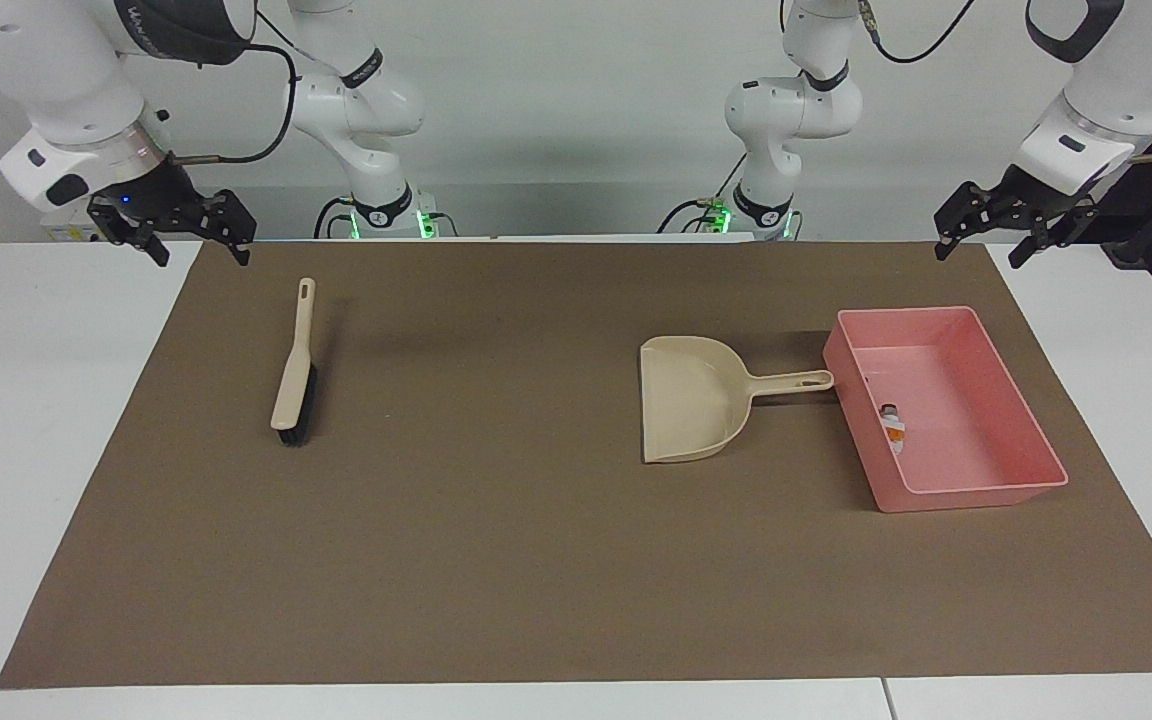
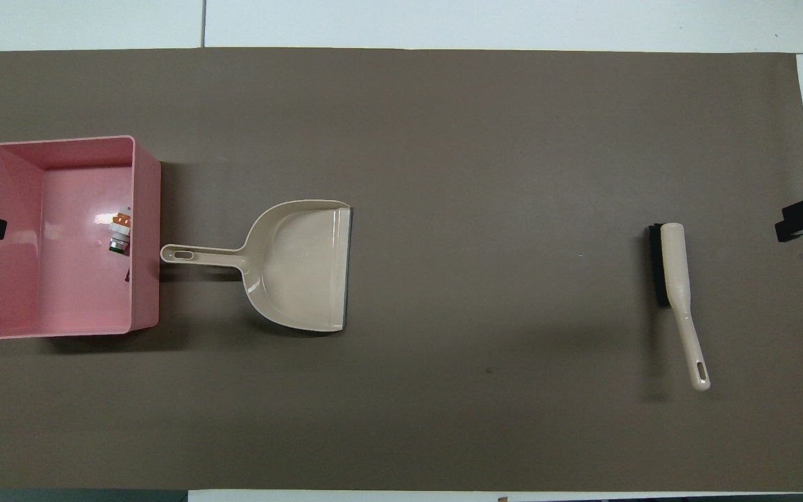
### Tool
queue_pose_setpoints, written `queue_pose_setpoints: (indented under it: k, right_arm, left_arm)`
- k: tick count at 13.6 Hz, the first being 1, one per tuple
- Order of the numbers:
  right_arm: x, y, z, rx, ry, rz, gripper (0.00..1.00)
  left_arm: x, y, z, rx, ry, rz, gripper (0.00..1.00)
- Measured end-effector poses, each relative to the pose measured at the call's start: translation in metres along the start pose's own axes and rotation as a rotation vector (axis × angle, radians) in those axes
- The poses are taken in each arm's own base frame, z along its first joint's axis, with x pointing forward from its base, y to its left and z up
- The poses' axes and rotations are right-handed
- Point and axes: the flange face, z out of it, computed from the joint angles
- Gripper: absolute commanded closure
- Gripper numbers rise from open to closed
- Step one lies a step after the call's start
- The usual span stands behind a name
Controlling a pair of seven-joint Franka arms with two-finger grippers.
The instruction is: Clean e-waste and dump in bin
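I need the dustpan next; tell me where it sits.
The beige dustpan lies flat on the brown mat, toward the left arm's end of the table, beside the pink bin, its handle pointing at the bin's wall.

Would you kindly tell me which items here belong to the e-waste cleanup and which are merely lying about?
Belong to the job:
- white, orange-banded electronic bit
- small dark bit
- shallow pink plastic bin
- beige plastic dustpan
- beige black-bristled brush

Lying about:
- brown table mat
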Motion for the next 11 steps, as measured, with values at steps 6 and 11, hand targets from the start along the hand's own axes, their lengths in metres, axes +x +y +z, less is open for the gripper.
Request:
queue_pose_setpoints:
  k: [6,11]
  right_arm:
    - [0.0,0.0,0.0,0.0,0.0,0.0,0.01]
    - [0.0,0.0,0.0,0.0,0.0,0.0,0.01]
  left_arm:
    - [-0.0007,0.0002,0.0067,-0.003,-0.018,-0.06,0.01]
    - [0.0006,-0.0002,0.0056,-0.001,-0.005,-0.065,0.01]
